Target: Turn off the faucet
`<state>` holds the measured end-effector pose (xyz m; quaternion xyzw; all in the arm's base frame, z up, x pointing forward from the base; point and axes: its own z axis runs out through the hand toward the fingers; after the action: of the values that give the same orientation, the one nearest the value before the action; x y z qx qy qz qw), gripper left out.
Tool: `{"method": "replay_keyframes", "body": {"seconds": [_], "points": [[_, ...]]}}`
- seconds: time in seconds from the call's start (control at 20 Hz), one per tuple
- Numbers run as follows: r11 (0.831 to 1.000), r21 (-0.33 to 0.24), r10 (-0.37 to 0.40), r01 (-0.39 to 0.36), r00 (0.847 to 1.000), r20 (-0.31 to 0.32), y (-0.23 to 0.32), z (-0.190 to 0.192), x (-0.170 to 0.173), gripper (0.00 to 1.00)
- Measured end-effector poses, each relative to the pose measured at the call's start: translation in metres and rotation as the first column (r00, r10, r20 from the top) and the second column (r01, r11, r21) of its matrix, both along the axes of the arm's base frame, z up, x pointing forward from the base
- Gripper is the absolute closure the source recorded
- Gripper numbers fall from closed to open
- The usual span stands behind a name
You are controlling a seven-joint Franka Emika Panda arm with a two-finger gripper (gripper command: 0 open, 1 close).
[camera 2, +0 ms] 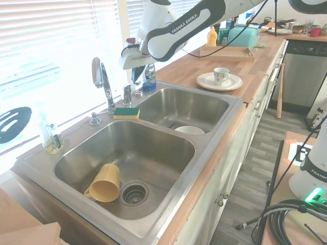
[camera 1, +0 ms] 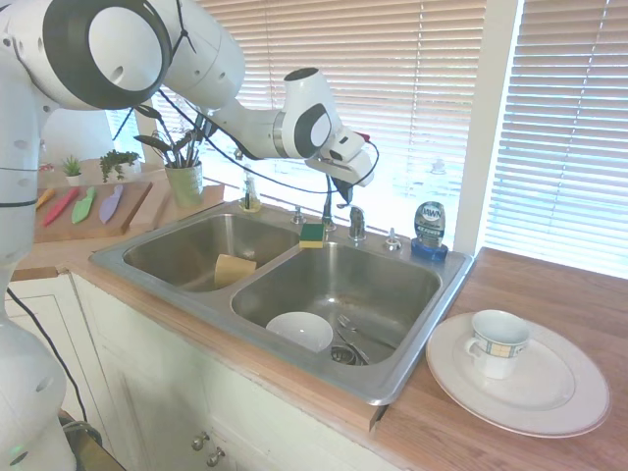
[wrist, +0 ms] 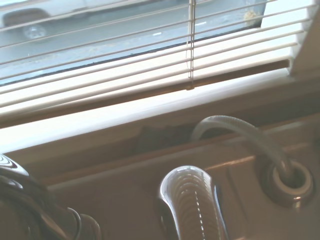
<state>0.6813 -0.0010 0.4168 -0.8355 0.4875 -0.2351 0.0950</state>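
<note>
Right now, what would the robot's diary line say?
phase: approaching | end effector: above faucet lever handle, not touching | fingers: unclear | faucet: water not visible | sponge: on sink divider

White arm reaches in from the left in the first exterior view, from upper right in the second. Forearm near level, wrist bent down at the end. Gripper points down, low, dark fingers hanging below the wrist housing. Finger gap too small and dark to read in either exterior view.
</note>
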Motion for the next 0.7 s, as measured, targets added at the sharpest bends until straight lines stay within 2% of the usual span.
{"method": "replay_keyframes", "body": {"seconds": [0.45,0.7], "points": [[1.000,-0.003,-0.001,0.001,1.000,-0.017,-0.005,0.003,-0.005,1.00],[1.000,0.000,-0.003,0.003,0.999,-0.044,-0.006,0.013,-0.029,1.00]]}}
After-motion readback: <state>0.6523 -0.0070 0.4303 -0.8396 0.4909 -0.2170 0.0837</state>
